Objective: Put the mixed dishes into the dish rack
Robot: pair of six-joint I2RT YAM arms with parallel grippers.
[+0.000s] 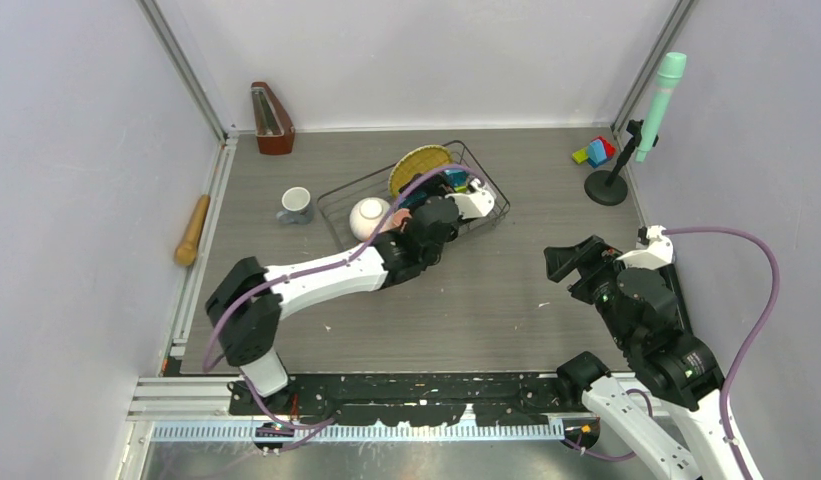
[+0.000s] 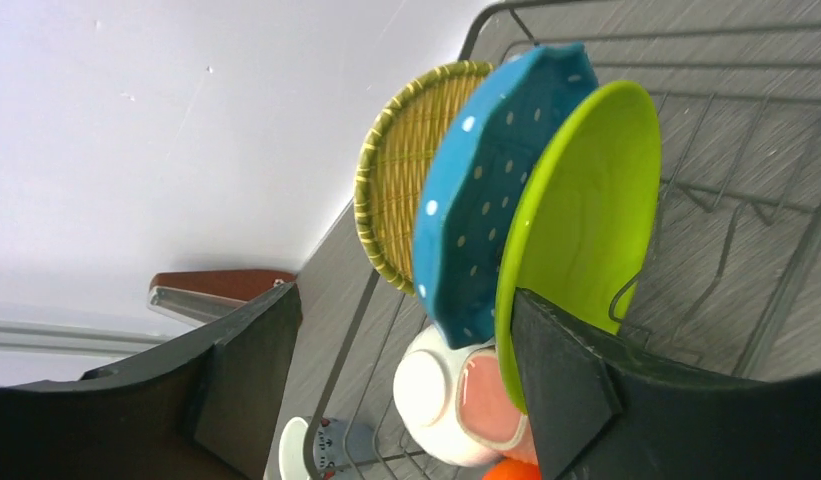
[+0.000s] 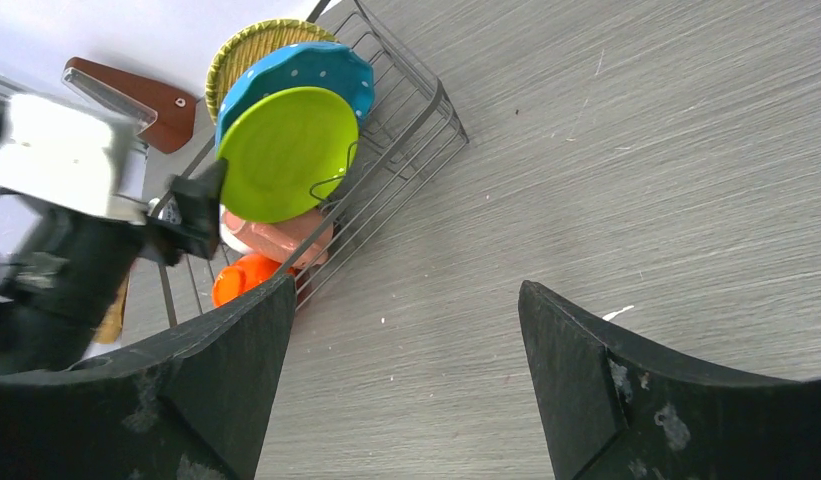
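- A grey wood-grain table (image 1: 506, 300) is closed in by pale walls. The wire rack (image 1: 489, 186) sits toward the back, near the middle.
- My left gripper (image 2: 404, 300) is over the rack with its jaws spread wide and nothing between them. One finger is right at the rim of the green plate (image 2: 586, 210).
- That plate stands on edge in the rack, close in front of the blue plate (image 2: 486, 170), with the woven plate (image 2: 401, 190) behind. I judge they are set upright so the tines can prop them and they take little room.
- The white bowl (image 2: 426, 390), pink mug (image 2: 491, 400) and orange bowl (image 3: 241, 278) are bunched in the rack, right beside the plates.
- The grey mug (image 1: 296, 204) stands on the table just outside the rack. It looks like the one dish left, and it is on my left arm's side.
- My right gripper (image 3: 406, 288) hangs open and empty over bare table, well apart from the rack, probably to keep clear of the left arm.
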